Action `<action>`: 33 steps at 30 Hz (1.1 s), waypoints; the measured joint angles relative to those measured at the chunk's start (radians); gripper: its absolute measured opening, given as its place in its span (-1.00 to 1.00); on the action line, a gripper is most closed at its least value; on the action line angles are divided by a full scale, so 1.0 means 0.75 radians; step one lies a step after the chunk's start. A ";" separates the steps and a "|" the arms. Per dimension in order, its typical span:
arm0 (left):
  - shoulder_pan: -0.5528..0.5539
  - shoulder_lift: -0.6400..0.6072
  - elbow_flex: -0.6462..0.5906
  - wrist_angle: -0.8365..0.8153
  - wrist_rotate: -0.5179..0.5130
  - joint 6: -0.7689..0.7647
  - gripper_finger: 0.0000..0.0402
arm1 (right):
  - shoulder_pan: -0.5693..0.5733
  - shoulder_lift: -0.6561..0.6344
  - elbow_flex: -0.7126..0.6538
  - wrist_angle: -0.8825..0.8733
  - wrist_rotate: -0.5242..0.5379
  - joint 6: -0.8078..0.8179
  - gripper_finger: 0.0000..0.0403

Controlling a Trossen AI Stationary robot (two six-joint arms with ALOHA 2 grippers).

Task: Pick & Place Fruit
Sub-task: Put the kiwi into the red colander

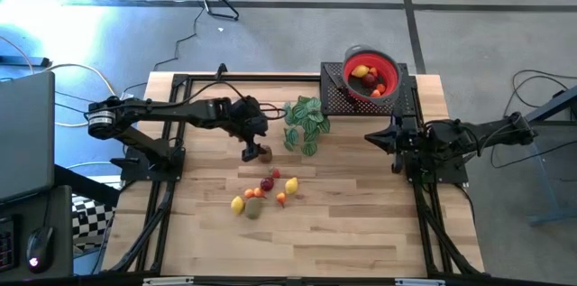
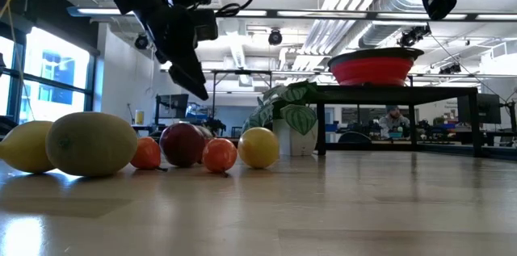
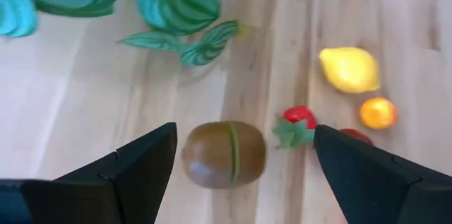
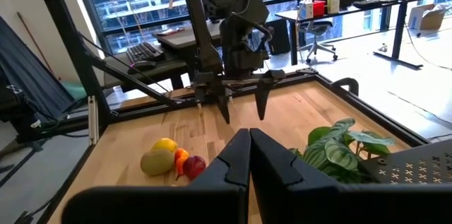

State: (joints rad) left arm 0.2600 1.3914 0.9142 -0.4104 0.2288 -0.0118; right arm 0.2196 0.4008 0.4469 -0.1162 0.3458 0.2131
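Fruit [image 1: 263,192] lies loose at the middle of the high view on the pale plank table [image 1: 361,223]; more sits in the round red bowl [image 1: 370,73] at upper right. The left gripper [image 3: 236,155] hangs wide open and empty, with a smooth brown egg-shaped kiwi [image 3: 224,153] between its dark wedge fingers [image 3: 145,164], long axis running finger to finger. The right gripper [image 4: 248,155] waits shut at the right of the high view.

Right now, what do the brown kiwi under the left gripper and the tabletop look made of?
Brown kiwi with green seam: probably moulded plastic, smooth with a soft sheen, seam looks like a two-piece toy.
Pale plank tabletop: wood, likely butcher block, with visible grain, strips and a satin reflection.
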 joint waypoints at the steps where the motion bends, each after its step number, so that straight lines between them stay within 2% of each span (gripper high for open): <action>1: 0.000 0.000 0.000 -0.001 -0.017 0.000 0.64 | 0.000 0.003 0.000 -0.001 0.000 0.000 -0.99; 12: 0.001 0.000 -0.001 0.015 -0.042 -0.098 0.64 | 0.000 0.006 0.000 -0.002 0.064 -0.010 -0.99; 16: 0.003 0.019 -0.001 0.004 -0.090 -0.176 0.64 | 0.000 0.006 0.000 -0.002 0.064 -0.004 -0.99; 25: 0.003 0.259 -0.003 -0.061 -0.118 -0.202 0.64 | 0.000 0.013 -0.001 0.000 0.065 0.001 -0.99; 29: 0.003 0.338 -0.003 -0.038 -0.039 -0.193 0.64 | 0.000 0.013 -0.001 0.000 0.064 0.024 -0.99; 33: 0.003 0.349 -0.003 -0.053 0.002 -0.191 0.64 | 0.000 0.013 -0.001 -0.001 0.064 0.035 -0.99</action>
State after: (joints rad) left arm 0.2619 1.6531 0.9123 -0.4499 0.2305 -0.1551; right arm 0.2198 0.4107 0.4465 -0.1165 0.3941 0.2394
